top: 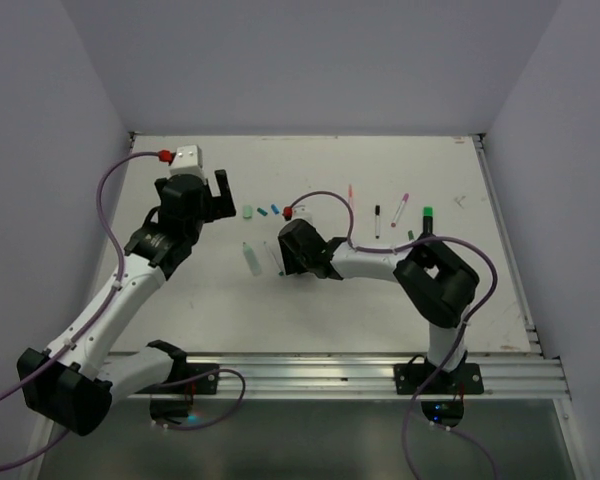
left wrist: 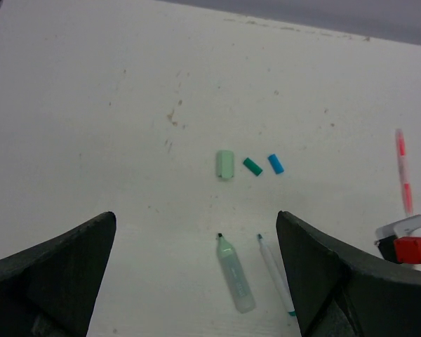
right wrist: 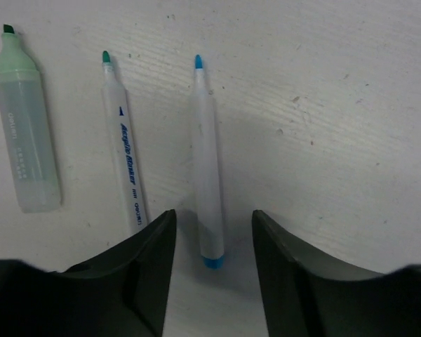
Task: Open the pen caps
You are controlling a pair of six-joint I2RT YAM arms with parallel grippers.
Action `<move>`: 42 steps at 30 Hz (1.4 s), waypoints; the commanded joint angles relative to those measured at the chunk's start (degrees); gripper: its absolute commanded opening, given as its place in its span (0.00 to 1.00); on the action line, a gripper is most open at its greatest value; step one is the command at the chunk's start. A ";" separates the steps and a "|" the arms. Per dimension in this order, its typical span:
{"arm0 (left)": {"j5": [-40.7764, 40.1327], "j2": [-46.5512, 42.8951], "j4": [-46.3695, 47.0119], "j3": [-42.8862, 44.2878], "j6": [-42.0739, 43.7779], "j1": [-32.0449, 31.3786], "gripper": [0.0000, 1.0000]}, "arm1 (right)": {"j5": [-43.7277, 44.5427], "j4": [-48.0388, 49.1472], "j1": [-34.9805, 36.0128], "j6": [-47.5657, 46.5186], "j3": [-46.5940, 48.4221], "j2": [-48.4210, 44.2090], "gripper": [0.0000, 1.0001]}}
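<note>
R gripper [right wrist: 214,214]: fingers [right wrist: 144,270] apart, nothing clamped. The blue-tipped pen [right wrist: 208,168] lies flat on the table [right wrist: 351,105] between them, its tail end right in the gap, bare tip pointing away, a sliver of table showing each side. The teal-tipped pen [right wrist: 126,161] sits just outside one finger, almost touching it. The pale green highlighter [right wrist: 24,133] lies beyond that, also uncapped.

L gripper [left wrist: 195,232]: fingers spread wide, empty, hovering. Well ahead of their tips, three loose pen caps lie in a row: pale green cap [left wrist: 224,165], teal cap [left wrist: 252,166], blue cap [left wrist: 276,163]. None touch, and all are apart from their pens.

So three look done. In the top view more pens lie beyond the R arm, e.g. one with a bright green cap [top: 428,212], prob. capped. The rest are too small to be sure.

Risks, as I read it:
- The R wrist leaving at a slant could clip the blue-tipped pen; it's round, so it would roll into the teal one.
- If the fingers shut here, the outer face of one may shove the teal-tipped pen sideways.
- Bare tips dragged across the table would smear ink.
- The L gripper coming in low could flick the tiny caps — light, they'd skitter off.
- The R arm's cable [top: 330,195] hangs near the far pens and could sweep them on a swing.
</note>
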 commanded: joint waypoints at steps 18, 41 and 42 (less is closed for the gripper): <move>-2.48 -7.11 -1.77 -8.73 3.87 0.55 1.00 | 7.39 -19.62 -25.15 -3.05 -8.21 -22.35 0.68; -2.39 -7.20 -1.77 -9.17 3.96 0.73 1.00 | -2.80 -18.93 -44.58 -1.55 -12.87 -16.20 0.58; -2.48 -7.11 -1.77 -9.17 3.96 0.73 1.00 | -2.98 -18.84 -44.67 -1.55 -12.88 -15.76 0.57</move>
